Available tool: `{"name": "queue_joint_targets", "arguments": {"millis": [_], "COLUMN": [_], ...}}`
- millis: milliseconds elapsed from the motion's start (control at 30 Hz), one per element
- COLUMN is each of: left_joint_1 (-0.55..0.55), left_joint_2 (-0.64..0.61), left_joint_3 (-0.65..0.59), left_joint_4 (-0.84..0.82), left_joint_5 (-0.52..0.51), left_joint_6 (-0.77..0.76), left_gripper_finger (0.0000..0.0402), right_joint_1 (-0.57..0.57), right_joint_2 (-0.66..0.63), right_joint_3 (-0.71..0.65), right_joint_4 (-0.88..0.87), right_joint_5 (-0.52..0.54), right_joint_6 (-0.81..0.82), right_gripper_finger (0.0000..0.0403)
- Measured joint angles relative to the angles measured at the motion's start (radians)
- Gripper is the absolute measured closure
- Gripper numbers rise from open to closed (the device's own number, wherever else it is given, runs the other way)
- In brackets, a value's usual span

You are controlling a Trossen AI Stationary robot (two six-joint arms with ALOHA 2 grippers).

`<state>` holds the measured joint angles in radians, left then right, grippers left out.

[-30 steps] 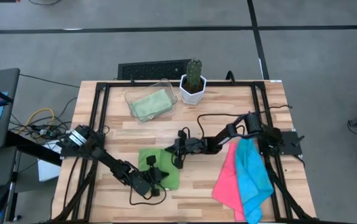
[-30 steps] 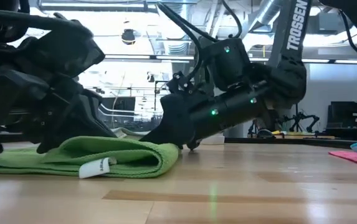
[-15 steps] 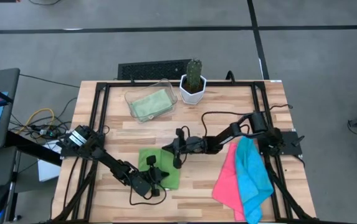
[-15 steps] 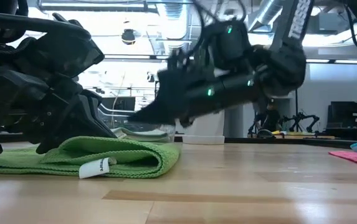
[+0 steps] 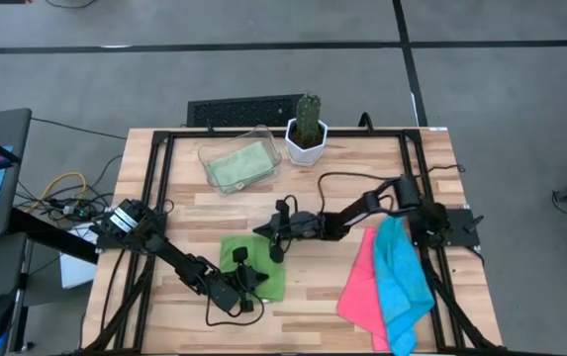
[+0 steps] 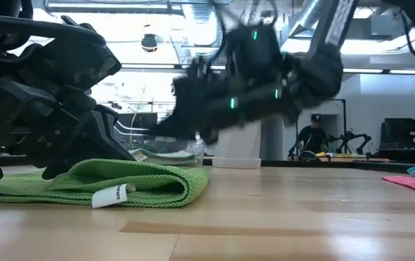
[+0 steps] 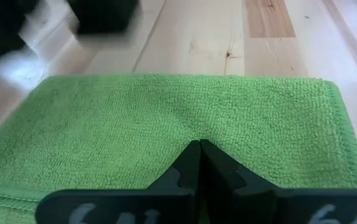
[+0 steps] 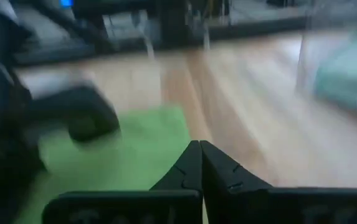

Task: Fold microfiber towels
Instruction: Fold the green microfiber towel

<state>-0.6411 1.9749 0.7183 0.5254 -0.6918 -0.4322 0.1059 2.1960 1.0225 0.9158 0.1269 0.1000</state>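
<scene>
A: Where is the towel being worked on?

B: A bright green towel point(image 5: 255, 269) lies folded on the wood bench point(image 5: 323, 198), near its front edge, left of centre. The left claw point(image 5: 246, 284) sits on top of it, prob. pinning the layers flat so the fold keeps its shape.

A: Is that claw gripping anything?

B: No. In the left wrist view its fingers point(image 7: 198, 163) meet tip to tip, pressed together over the cloth w/ nothing between them.

A: And the right arm?

B: The right claw point(image 5: 268, 229) hangs above the bench just beyond the towel's far edge, apart from the cloth. Its wrist view shows the fingertips touching, nothing held.

A: Other towels?

B: A pink towel point(image 5: 360, 282) and a cyan towel point(image 5: 400, 277) overlap at the bench's right front, prob. waiting for their turn. A pale green towel point(image 5: 238, 164) rests inside a clear tray point(image 5: 263, 138) at the back, beside a potted cactus point(image 5: 307, 129).

A: What does each view add?

B: The low view alone shows the rounded fold edge, a white label point(image 6: 111, 195), and the right claw clear of the surface. The high view best shows the waiting pile and tray.
</scene>
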Motion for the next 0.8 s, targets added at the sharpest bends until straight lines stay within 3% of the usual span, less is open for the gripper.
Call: {"name": "queue_joint_targets", "arguments": {"millis": [200,300,467,600,800], "left_joint_1": [-0.013,-0.033,-0.055,-0.046,-0.057], "left_joint_2": [-0.099,-0.219,-0.332,-0.343,-0.357], "left_joint_3": [-0.004,0.0,-0.001,-0.003,-0.004], "left_joint_4": [-0.087,-0.172,-0.263,-0.328,-0.44], "left_joint_5": [0.045,0.014,-0.138,-0.174,-0.183], "left_joint_6": [0.015,0.029,0.085,0.076,0.02], "left_gripper_finger": [0.0401,0.0401,0.0401,0.0401,0.0402], "right_joint_1": [0.103,0.207,0.348,0.373,0.35], "right_joint_2": [-0.153,-0.162,-0.017,0.112,0.224], "right_joint_3": [-0.046,-0.051,0.058,0.198,0.314], "right_joint_4": [-0.041,-0.034,0.024,-0.023,-0.128], "right_joint_5": [-0.043,0.046,0.193,0.2,0.118], "right_joint_6": [0.013,0.029,0.011,0.005,0.086], "right_gripper_finger": [0.0379,0.0384,0.0387,0.0383,0.0386]}}
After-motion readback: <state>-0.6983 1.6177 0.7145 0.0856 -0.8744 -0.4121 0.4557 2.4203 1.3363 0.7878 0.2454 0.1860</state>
